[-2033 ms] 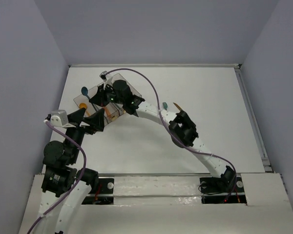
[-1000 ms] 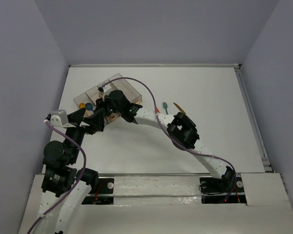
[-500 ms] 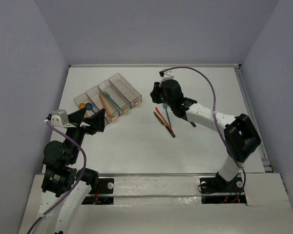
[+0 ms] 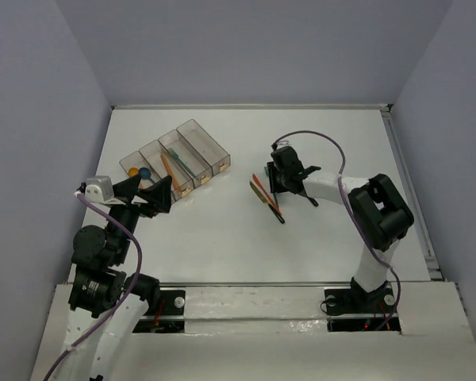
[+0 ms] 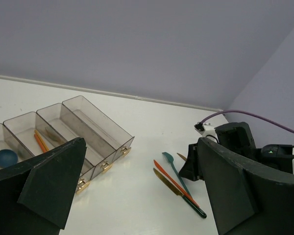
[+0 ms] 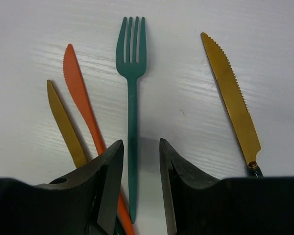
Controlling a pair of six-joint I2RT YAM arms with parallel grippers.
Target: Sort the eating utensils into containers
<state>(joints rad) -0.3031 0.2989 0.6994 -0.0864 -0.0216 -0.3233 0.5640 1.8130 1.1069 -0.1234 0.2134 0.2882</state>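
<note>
The containers point(image 4: 192, 148), four joined smoky-clear bins, stand at the table's left; they also show in the left wrist view point(image 5: 90, 125). The left-hand bin holds a blue spoon point(image 5: 6, 157); the middle bins hold an orange utensil point(image 4: 171, 171) and a teal one. My right gripper point(image 6: 141, 161) is open, low over the table, its jaws either side of the handle of a teal fork point(image 6: 132, 98). An orange knife point(image 6: 80, 100) and a gold knife point(image 6: 63, 122) lie left of the fork, a serrated gold knife point(image 6: 232, 103) to its right. My left gripper point(image 5: 141, 147) is open and empty.
The loose utensils lie in a tight cluster point(image 4: 266, 197) right of the table's middle. A raised rail point(image 4: 408, 198) runs along the table's right edge, and grey walls close in the back and sides. The right arm's purple cable point(image 4: 313, 136) loops above the table.
My right arm has swung from over the bins to the loose utensils on the right and come down around the teal fork. The left arm has barely moved.
</note>
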